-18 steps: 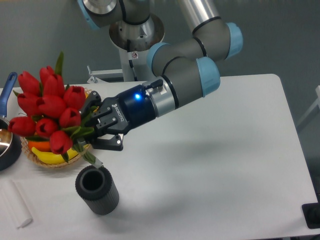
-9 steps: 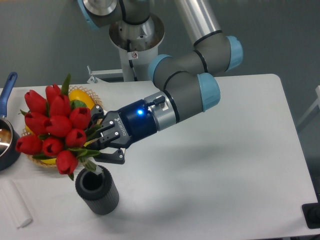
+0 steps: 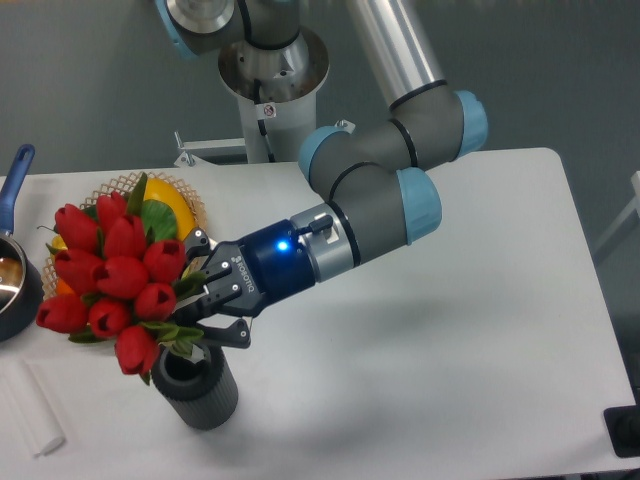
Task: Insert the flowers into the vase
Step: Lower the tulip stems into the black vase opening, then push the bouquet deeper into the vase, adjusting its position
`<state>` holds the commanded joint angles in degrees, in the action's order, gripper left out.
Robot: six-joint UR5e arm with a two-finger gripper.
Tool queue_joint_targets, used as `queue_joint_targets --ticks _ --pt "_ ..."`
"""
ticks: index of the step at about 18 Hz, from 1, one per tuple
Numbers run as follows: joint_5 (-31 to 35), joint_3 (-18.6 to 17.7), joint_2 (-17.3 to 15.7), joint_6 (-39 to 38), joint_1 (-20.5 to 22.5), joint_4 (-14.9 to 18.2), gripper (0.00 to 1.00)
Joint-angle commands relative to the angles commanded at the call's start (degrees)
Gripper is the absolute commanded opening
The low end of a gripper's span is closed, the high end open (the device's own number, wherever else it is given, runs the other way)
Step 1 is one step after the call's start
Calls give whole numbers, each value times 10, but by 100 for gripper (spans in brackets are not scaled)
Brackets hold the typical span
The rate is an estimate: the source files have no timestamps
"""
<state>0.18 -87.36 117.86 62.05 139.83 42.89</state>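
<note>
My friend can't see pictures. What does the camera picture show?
A robot gripper holds a bunch of red tulips, tilted left, stems at the mouth of a ribbed dark grey vase. A wicker fruit basket sits behind.

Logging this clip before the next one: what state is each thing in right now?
flowers: held by the gripper, tilted, stems at the vase mouth
vase: upright on the table, mouth partly covered by the flowers
gripper: shut on the flower stems, just above the vase
basket: on the table, holding fruit, partly hidden behind the flowers
pan: on the table at the left edge
</note>
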Motion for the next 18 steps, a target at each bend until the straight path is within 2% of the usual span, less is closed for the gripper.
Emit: queue_joint_targets --ticks 14,18 --pt "1 -20 32 7 -6 -1 19" --pt "3 -41 33 17 -4 -1 20"
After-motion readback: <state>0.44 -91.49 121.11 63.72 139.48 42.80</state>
